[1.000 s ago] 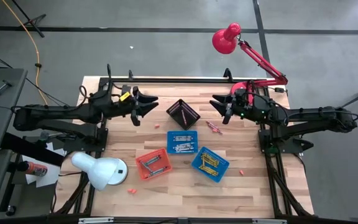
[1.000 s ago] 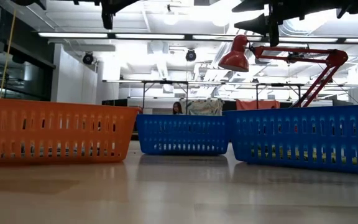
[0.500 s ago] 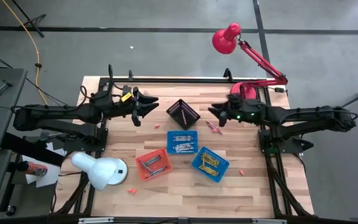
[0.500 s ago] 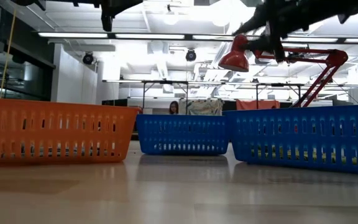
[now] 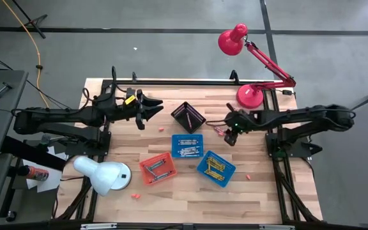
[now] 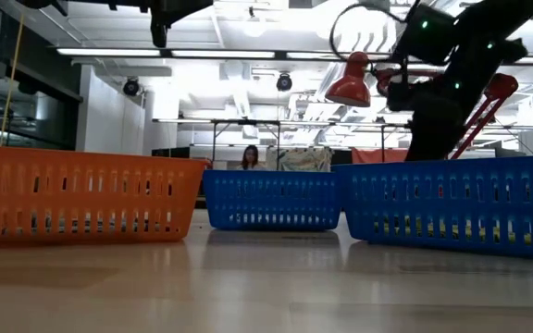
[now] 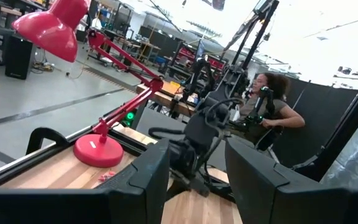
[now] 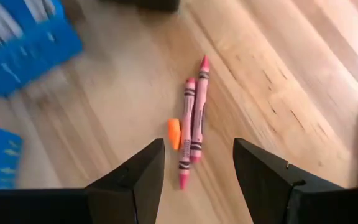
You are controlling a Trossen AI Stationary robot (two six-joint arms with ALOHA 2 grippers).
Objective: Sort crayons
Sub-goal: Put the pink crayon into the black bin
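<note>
Two thin pink-red wax crayons lie side by side on the bare wooden table, a small orange stub touching them, right of centre in the high view between the black mesh basket and the red lamp base; more crayons fill the two blue mesh baskets and the orange mesh basket lower centre. The right gripper hangs over the pair, fingers spread, touching nothing. The left gripper waits upper left, fingers apart and empty
</note>
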